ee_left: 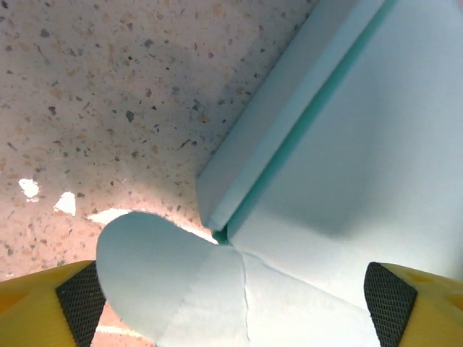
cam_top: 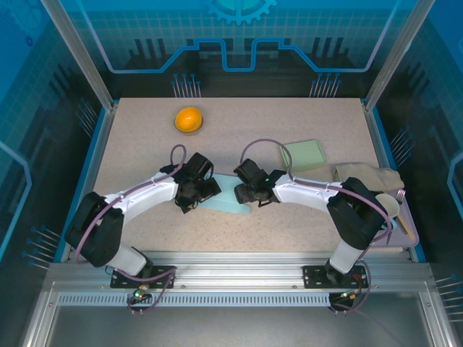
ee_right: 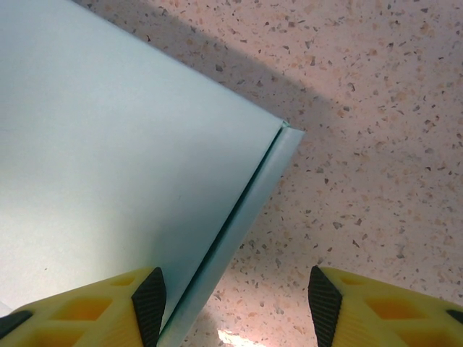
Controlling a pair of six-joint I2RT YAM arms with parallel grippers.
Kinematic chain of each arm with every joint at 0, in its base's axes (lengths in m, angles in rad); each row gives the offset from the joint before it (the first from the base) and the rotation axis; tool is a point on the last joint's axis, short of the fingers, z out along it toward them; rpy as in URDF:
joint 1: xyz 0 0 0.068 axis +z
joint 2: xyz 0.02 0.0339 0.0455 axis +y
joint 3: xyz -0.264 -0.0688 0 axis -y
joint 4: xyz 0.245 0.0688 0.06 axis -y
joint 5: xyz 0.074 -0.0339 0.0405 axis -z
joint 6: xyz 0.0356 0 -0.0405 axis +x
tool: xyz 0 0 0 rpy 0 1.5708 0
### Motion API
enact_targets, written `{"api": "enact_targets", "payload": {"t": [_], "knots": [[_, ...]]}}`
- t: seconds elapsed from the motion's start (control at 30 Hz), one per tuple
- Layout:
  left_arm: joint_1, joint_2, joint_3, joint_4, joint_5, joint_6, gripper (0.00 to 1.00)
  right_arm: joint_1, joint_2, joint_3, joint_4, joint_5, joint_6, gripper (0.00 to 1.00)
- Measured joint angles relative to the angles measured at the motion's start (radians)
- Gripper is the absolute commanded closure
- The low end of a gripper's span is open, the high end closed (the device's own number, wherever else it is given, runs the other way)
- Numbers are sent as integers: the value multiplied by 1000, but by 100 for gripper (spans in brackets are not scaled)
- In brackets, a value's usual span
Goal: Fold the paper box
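Fingers (ee_left: 391, 296) of the left gripper (ee_left: 235, 307) stand wide apart over a rounded flap (ee_left: 145, 267); those of the right gripper (ee_right: 231, 303) straddle a side wall (ee_right: 239, 238), holding nothing. In the middle of the worktop (cam_top: 145, 144), the paper box (cam_top: 226, 199) lies mostly flat: probably light, thin, easily creased, best taken by flap edges. At the right edge, a tray (cam_top: 414, 220) carries a spoon (cam_top: 387, 204), with a cloth (cam_top: 365, 176) over its far end.

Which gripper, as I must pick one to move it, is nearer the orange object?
Left. The left gripper is on the near side of the orange object, slightly right; the right gripper is farther right.
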Motion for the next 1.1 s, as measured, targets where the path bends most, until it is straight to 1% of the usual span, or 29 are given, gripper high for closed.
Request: {"api": "enact_targets", "payload": {"t": [0.13, 0.23, 0.33, 0.5, 0.7, 0.87, 1.1], "knots": [[0, -76, 35, -48, -22, 1, 3, 0, 0, 0, 1, 0, -5, 42], [2, -101, 64, -55, -41, 9, 2, 0, 0, 0, 2, 0, -11, 42], [10, -67, 87, -55, -42, 32, 1, 0, 0, 0, 2, 0, -17, 42], [20, 57, 103, -28, -33, 53, 1, 0, 2, 0, 3, 0, -27, 42], [24, 157, 116, 3, -11, 53, 1, 0, 2, 0, 5, -1, -30, 42], [25, 188, 116, 24, -3, 48, 1, 0, 5, 0, 10, -1, -33, 42], [27, 188, 90, 75, 15, -17, 1, 0, 10, 0, 22, -1, -41, 42]]}}
